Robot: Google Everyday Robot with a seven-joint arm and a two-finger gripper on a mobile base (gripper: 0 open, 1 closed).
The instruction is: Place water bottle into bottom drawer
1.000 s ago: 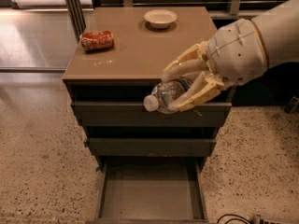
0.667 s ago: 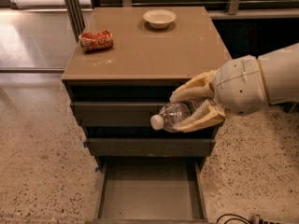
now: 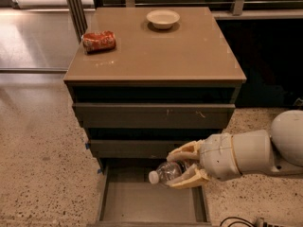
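My gripper (image 3: 185, 165) is shut on the water bottle (image 3: 165, 172), a small clear plastic bottle with a white cap pointing left. It holds the bottle on its side just above the back right part of the bottom drawer (image 3: 142, 203), which is pulled out and shows a plain flat floor. The gripper's tan fingers (image 3: 187, 150) wrap over and under the bottle's body. The white arm (image 3: 251, 155) reaches in from the right.
The tan-topped cabinet (image 3: 189, 56) carries a crushed red can (image 3: 99, 41) at the back left and a white bowl (image 3: 163, 18) at the back. Two closed drawers (image 3: 151, 116) sit above the open one. Speckled floor lies on both sides.
My gripper has moved down with the bottle, from in front of the upper drawers to just above the open bottom drawer.
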